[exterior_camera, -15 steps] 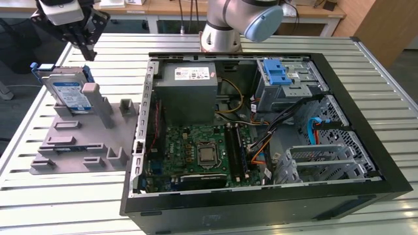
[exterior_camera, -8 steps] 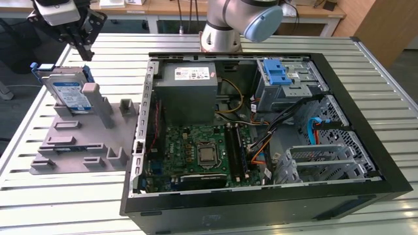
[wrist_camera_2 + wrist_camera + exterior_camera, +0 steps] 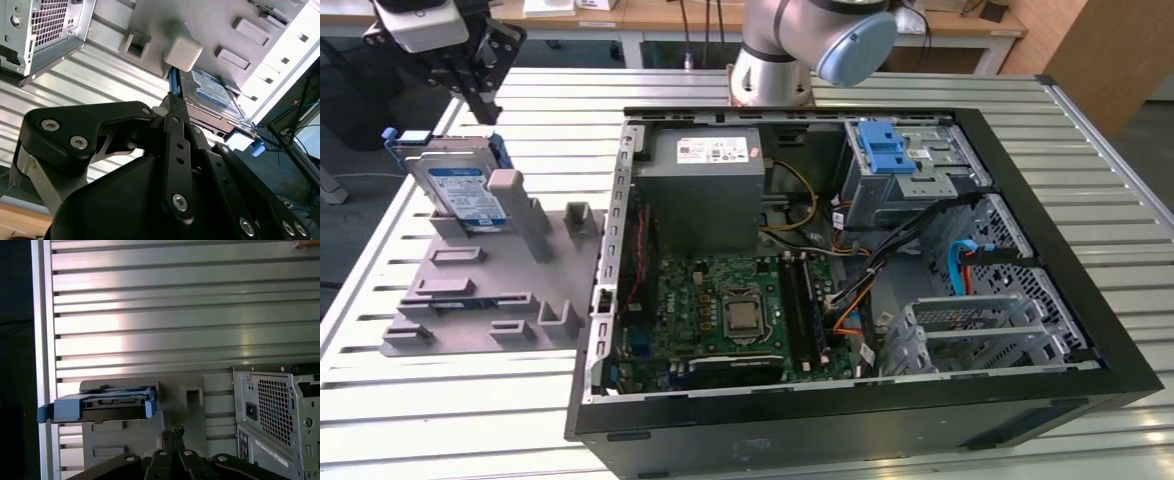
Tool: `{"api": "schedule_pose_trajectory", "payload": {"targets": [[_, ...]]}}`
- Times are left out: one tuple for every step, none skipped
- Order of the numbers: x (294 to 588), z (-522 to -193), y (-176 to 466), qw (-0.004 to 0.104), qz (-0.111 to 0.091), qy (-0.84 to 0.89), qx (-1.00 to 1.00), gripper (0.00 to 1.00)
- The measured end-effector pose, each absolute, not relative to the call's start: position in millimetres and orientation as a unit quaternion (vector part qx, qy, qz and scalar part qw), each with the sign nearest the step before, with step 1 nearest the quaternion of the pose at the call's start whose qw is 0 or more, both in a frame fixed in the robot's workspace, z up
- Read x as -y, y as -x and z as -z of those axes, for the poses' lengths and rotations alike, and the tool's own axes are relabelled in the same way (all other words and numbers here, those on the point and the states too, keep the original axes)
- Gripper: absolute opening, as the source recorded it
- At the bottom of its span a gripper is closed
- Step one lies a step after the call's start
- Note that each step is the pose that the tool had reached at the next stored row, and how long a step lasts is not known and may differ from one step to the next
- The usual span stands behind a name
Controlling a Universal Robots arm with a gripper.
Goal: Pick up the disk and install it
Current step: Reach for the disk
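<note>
The disk (image 3: pixel 460 185) is a silver drive with a white-and-blue label in a blue bracket. It stands upright on its edge in a slot of the grey holder block (image 3: pixel 467 290), at the exterior view's left, outside the computer case. My gripper (image 3: pixel 483 105) hangs above and slightly behind the disk, clear of it, fingers together with nothing between them. The second wrist view shows the disk's label (image 3: pixel 212 90) beyond the fingertips (image 3: pixel 172 100). In the first wrist view the disk's blue connector end (image 3: pixel 102 405) lies beside the gripper (image 3: pixel 172 432).
The open computer case (image 3: pixel 1067 330) lies on the slatted metal table (image 3: pixel 454 420), with the motherboard, a grey power-supply box (image 3: pixel 707 180) and a drive cage with a blue latch (image 3: pixel 894 150) inside. The arm's base (image 3: pixel 774 60) stands behind the case.
</note>
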State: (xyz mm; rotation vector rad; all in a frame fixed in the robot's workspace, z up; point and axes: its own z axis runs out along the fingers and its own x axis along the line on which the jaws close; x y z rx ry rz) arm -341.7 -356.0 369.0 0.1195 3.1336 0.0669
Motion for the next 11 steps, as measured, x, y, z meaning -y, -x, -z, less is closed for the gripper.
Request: {"api": "schedule_pose_trajectory", "payload": {"targets": [[356,-369,344,0.002,-0.021,-0.038,-0.999,0.11],[355,-369,346,0.002,-0.021,-0.038,-0.999,0.11],[355,-369,348,0.002,-0.021,-0.038,-0.999,0.11],[355,-369,350,0.002,-0.021,-0.038,-0.999,0.11],[354,-368,352,0.002,-0.021,-0.038,-0.999,0.11],[354,-368,354,0.002,-0.021,-0.038,-0.999,0.11],[354,-368,356,0.002,-0.021,-0.038,-0.999,0.11],[354,-368,357,0.002,-0.021,-0.038,-0.999,0.11],[353,-368,359,0.002,-0.021,-0.038,-0.999,0.11],[353,-368,360,0.002,-0.021,-0.038,-0.999,0.11],[353,-368,362,0.002,-0.021,-0.038,-0.999,0.11]]}}
